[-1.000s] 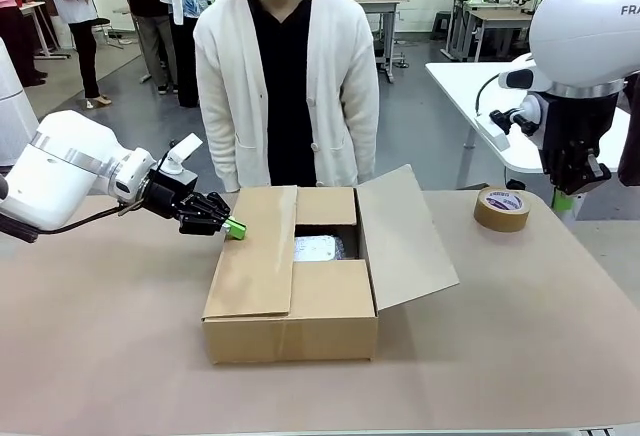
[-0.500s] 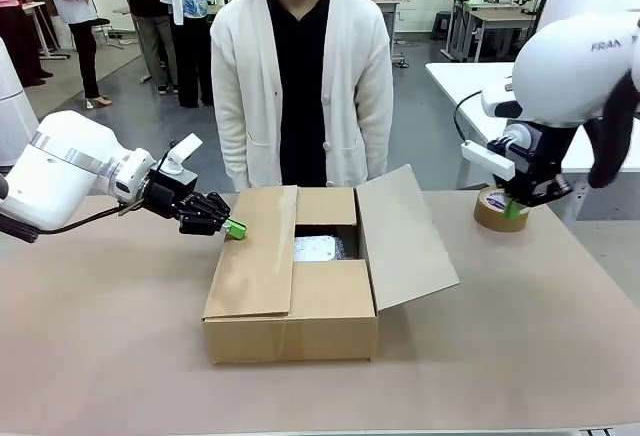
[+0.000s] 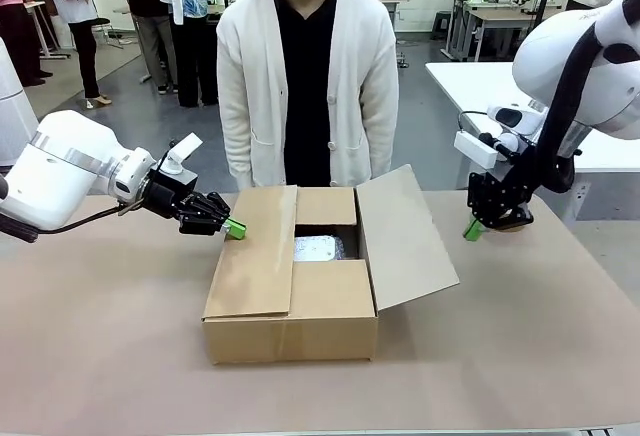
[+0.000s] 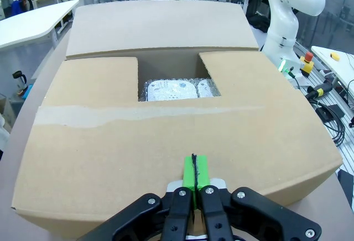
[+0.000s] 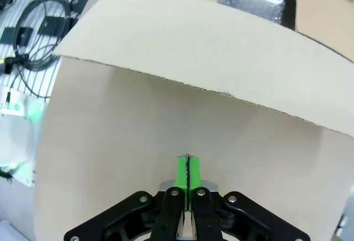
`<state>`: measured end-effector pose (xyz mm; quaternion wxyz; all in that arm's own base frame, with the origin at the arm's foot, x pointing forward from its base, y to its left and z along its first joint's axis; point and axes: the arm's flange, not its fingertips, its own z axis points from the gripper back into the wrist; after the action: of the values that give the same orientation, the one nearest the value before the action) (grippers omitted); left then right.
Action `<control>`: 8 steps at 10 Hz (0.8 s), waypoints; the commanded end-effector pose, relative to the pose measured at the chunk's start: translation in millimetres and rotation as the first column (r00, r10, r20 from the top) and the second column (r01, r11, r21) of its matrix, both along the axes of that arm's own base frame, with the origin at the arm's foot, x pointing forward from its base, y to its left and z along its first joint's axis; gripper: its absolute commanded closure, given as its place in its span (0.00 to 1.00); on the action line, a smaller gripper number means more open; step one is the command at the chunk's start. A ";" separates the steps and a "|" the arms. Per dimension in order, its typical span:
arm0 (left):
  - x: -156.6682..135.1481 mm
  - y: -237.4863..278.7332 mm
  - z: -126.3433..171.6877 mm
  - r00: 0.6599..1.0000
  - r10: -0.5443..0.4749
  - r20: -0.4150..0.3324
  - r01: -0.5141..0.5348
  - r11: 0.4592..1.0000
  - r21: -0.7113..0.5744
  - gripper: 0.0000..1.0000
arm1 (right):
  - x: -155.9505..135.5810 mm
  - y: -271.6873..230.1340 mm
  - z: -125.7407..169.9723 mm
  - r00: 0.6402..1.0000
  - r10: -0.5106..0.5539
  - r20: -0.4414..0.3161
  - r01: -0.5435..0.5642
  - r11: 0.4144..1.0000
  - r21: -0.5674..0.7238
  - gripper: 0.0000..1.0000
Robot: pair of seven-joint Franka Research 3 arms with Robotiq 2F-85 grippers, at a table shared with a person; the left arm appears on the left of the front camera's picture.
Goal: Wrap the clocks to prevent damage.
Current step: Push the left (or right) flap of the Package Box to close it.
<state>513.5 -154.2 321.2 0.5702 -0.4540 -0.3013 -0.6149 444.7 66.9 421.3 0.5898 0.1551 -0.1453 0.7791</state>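
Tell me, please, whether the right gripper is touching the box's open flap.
Apart. The front view shows a strip of bare table between the shut right gripper and the open flap.

Bubble-wrapped item mostly hidden under box flaps.

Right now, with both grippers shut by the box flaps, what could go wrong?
1. The right flap stands open, tilted outward. The shut right gripper beside it could shove the cardboard box sideways instead of folding the flap.
2. The shut left gripper sits at the left flap's far edge. That flap may spring up if the gripper lifts off.
3. A flap pushed too deep could press on the bubble-wrapped item inside.
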 end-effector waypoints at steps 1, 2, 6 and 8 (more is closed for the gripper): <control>-0.6 -1.2 -4.2 1.000 0.001 0.006 -0.001 1.000 0.006 1.00 | 0.6 -1.3 1.5 0.999 0.049 0.023 -0.049 0.999 -0.012 0.99; -0.6 -1.2 -4.2 1.000 0.001 0.006 -0.001 1.000 0.006 1.00 | 0.6 -1.3 1.5 0.999 0.049 0.023 -0.049 0.999 -0.012 0.99; -0.6 -1.2 -4.2 1.000 0.001 0.006 -0.001 1.000 0.006 1.00 | 14.2 6.1 -16.0 0.996 -0.079 -0.043 0.084 0.990 0.116 0.99; -0.6 -1.2 -4.2 1.000 0.001 0.006 -0.001 1.000 0.006 1.00 | 15.0 1.9 -35.1 0.974 -0.211 -0.088 0.227 0.940 0.254 0.99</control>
<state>513.4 -154.2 321.2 0.5701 -0.4540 -0.3013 -0.6149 455.5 70.3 396.1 0.6336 0.2194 -0.1980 0.7150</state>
